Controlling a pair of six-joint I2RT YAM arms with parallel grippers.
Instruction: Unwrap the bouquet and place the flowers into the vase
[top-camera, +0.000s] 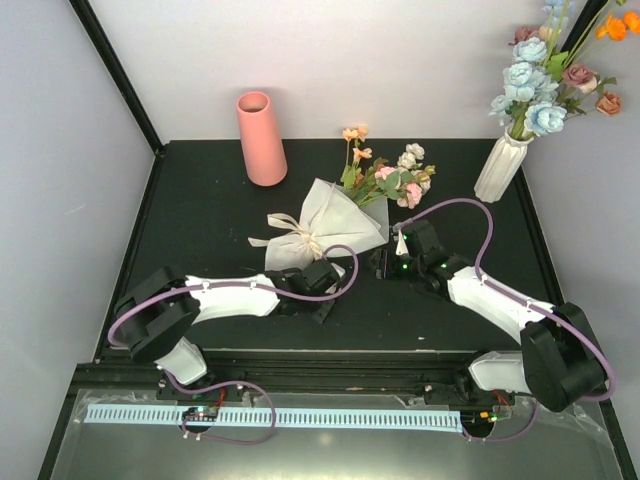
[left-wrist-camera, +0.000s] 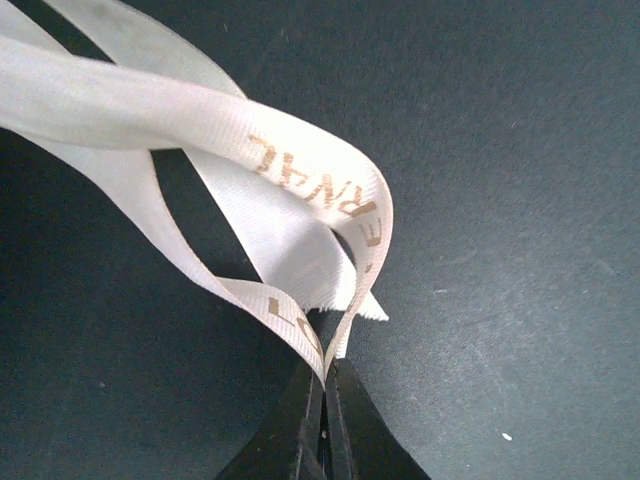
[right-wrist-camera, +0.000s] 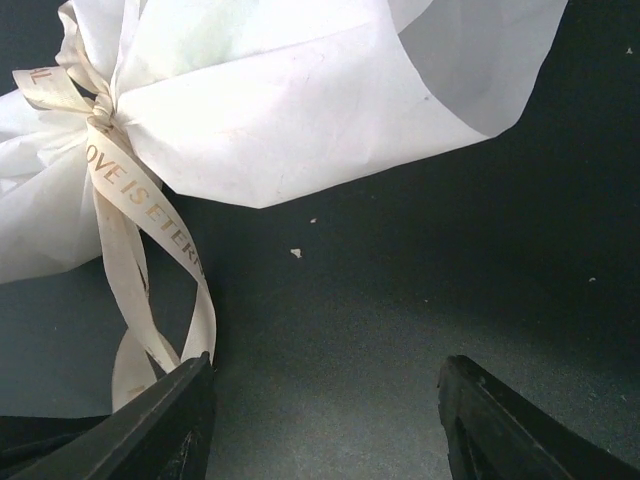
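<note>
The bouquet (right-wrist-camera: 300, 110) is lying across the top of the view, its cream paper flaring open toward the right over the dark table (right-wrist-camera: 420, 300). A cream ribbon (right-wrist-camera: 140, 210) with gold lettering is cinching the paper at the upper left, and its tails are trailing down beside the left finger. The right gripper (right-wrist-camera: 325, 420) is hovering with its fingers (right-wrist-camera: 170, 425) spread wide, enclosing only bare table.

arms (top-camera: 235, 297): white shells | joints: black | cables (top-camera: 462, 201): purple | fingers (right-wrist-camera: 170, 420): black
</note>
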